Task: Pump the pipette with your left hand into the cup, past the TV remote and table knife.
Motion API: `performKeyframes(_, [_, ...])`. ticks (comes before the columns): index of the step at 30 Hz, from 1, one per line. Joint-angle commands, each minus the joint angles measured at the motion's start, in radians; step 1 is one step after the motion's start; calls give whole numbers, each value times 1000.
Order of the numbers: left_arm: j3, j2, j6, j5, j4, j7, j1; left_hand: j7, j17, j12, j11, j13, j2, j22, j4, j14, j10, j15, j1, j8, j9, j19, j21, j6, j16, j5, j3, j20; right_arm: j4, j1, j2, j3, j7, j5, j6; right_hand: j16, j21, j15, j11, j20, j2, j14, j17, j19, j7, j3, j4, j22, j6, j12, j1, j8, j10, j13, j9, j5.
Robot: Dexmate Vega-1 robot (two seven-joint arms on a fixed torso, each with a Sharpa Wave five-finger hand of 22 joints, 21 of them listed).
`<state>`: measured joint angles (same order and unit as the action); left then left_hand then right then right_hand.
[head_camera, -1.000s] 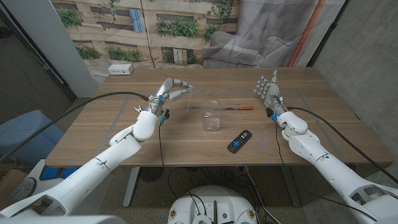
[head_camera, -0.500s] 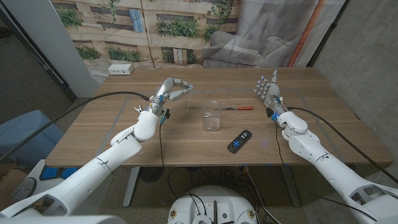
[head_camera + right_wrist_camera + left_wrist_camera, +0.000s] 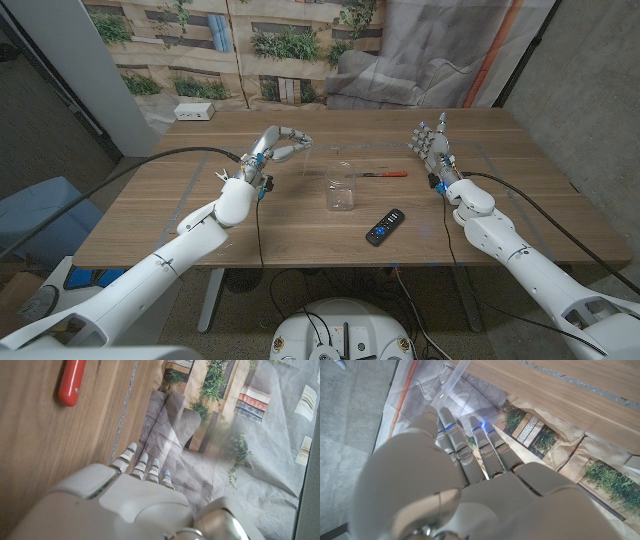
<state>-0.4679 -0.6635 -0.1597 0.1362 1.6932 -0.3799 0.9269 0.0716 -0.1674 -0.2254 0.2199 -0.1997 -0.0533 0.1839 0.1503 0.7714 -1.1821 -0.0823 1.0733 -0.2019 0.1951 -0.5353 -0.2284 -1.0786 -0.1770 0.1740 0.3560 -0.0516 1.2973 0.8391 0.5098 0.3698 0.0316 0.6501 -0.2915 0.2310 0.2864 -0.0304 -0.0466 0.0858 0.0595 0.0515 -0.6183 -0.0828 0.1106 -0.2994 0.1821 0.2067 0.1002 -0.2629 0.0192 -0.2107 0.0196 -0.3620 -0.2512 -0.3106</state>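
Wooden table (image 3: 200,215) under dim light, with a printed backdrop of plants and shelves hung behind it; no writing on anything is legible from here.

At the left hand (image 3: 275,146), the fingers curl in and pinch the pipette (image 3: 295,151), a clear thin tube held up above the table left of the cup (image 3: 341,187). The left wrist view shows what the head view barely does: the pipette (image 3: 451,382) running out past the fingertips as a translucent stem.

The cup is clear and stands near the table's middle. Just beyond it on the right lies the knife (image 3: 381,174), its red handle pointing right; the right wrist view catches that red handle (image 3: 71,382) on the wood. The remote (image 3: 385,226), black with small buttons, lies nearer, right of the cup.

The right hand (image 3: 431,142) stands raised at the right, fingers spread and empty, well apart from the knife.

A white box (image 3: 194,112) sits at the far left corner. Black cables trail off both arms.
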Motion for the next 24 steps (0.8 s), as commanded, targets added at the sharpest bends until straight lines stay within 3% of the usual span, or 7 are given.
performKeyframes(1, [3, -7, 19, -18, 8, 18, 2, -1, -2, 5, -2, -1, -2, 3, -3, -7, 8, -137, -17, 1, 4, 5, 3, 4, 5, 0, -10, -30, 1, 0, 0, 0, 0, 0, 0, 6, 3, -84, -3, 2, 58, 6, -4, -4, 9, -7, 0, 5, -2, -3, 0, -7, 0, -3, -3, -6])
performKeyframes(24, [-5, -22, 54, -24, 22, 48, -19, 0, 2, 15, -3, -1, 9, 2, -6, -26, 39, -136, -60, 11, 2, 9, 6, 36, 9, 1, -19, -19, 0, 0, 0, 0, 0, 0, 0, 6, 3, -83, -7, 2, 58, 6, -5, -4, 9, -7, 1, 5, -2, -3, 0, -7, 1, -3, -3, -6])
